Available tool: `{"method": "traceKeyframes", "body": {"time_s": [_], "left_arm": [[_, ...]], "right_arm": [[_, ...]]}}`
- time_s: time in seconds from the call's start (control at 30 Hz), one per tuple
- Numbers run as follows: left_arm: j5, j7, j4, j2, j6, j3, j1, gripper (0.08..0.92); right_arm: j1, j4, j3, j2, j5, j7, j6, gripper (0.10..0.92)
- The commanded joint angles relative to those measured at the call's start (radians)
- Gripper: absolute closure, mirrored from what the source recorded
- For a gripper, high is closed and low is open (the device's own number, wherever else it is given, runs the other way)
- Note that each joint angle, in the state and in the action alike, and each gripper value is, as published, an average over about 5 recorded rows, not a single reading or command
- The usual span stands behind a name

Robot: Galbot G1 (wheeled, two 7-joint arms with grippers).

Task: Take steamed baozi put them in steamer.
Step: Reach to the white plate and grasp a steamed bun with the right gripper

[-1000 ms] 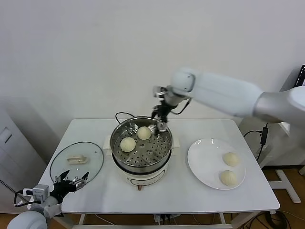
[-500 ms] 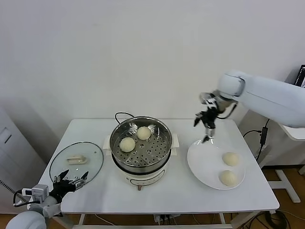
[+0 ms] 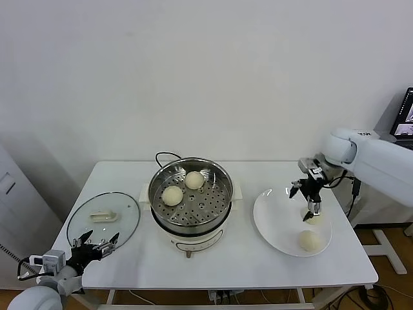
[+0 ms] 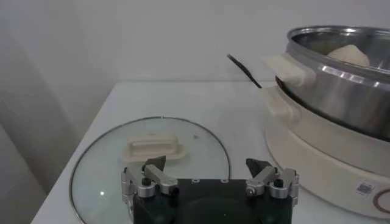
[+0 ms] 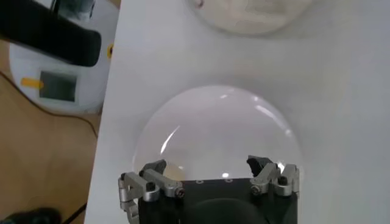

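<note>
Cream baozi (image 3: 313, 217) directly beneath your wide-open, empty right gripper (image 3: 306, 201): descend centred, close gently to avoid denting.

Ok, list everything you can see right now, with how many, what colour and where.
baozi in steamer: two, cream-white, on the perforated tray
baozi on plate: two, cream-white, one partly hidden behind the right gripper
steamer: one, shiny steel pot on a cream base, table centre
plate: one, white, robot's right of the steamer
glass lid: one, clear with a cream handle, robot's left of the steamer
cord: one, black, behind the steamer
table: one, white
right gripper: open, empty, over the plate above the far baozi
left gripper: open, empty, parked at the table's near left edge by the lid
</note>
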Motion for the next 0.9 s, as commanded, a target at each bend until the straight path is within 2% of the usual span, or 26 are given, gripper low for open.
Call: {"method": "traceKeyframes", "body": {"time_s": [0.03, 0.9], "left_arm": [[0.001, 0.000, 0.001, 0.001, 0.001, 0.001, 0.001, 0.177], [0.011, 0.001, -0.003, -0.002, 0.002, 0.007, 0.010, 0.177]], "right_arm": [[-0.178, -0.006, 0.116, -0.041, -0.082, -0.003, 0.033, 0.203], [-0.358, -0.048, 0.273, -0.051, -0.174, 0.050, 0.024, 0.203]]}}
